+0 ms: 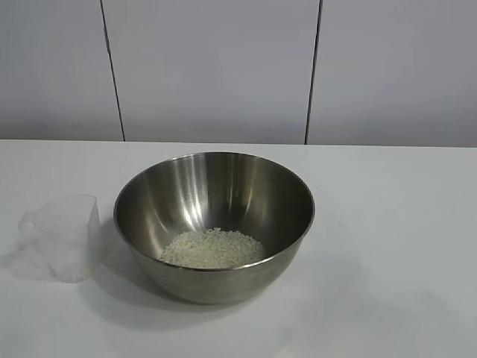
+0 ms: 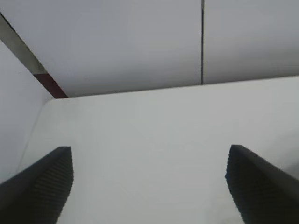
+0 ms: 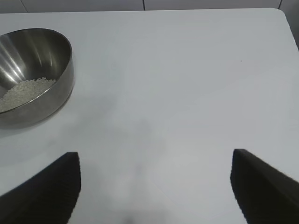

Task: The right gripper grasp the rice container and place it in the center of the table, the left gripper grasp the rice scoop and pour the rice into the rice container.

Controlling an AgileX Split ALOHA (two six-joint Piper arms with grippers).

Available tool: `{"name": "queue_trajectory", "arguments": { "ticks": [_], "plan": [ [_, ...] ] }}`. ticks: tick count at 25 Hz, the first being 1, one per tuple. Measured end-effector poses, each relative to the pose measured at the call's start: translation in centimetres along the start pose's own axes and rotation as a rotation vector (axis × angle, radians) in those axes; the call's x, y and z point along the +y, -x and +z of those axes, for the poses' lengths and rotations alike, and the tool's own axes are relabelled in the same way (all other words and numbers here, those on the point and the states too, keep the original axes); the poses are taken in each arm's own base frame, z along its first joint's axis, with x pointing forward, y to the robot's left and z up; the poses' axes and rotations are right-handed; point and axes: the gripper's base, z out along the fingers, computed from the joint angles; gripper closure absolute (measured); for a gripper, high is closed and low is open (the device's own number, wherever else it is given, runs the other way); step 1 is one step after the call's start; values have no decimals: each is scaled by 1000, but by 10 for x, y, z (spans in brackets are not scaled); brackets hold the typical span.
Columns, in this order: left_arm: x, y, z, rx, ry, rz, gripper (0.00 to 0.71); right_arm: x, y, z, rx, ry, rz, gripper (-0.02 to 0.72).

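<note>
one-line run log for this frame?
rice: in rice container | rice scoop: upright, empty, beside it | left tool: open | right tool: open

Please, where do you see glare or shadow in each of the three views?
Exterior view: bright streaks of glare on the inner wall of the large round stainless-steel bowl; a soft shadow under it on the white table; the small clear plastic cup casts a faint one. Right wrist view: similar streaks in the bowl, dim shadows on the tabletop. Left wrist view: a grey shadow on the tabletop at the right edge, no glare.
</note>
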Motion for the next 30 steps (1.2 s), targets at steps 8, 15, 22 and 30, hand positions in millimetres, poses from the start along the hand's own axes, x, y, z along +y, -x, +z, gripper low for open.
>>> {"name": "queue_trajectory", "arguments": {
  "ticks": [8, 15, 22, 30],
  "plan": [
    [79, -1, -33, 82, 113, -245, 74, 0, 0, 0, 0, 0, 0, 105],
    [76, -1, -74, 4, 150, -263, 74, 0, 0, 0, 0, 0, 0, 105],
    [19, -16, -167, -254, 67, -148, 74, 0, 0, 0, -1, 0, 0, 105],
    [-21, -135, -197, -257, 28, -314, 74, 0, 0, 0, -1, 0, 0, 105]
  ]
}}
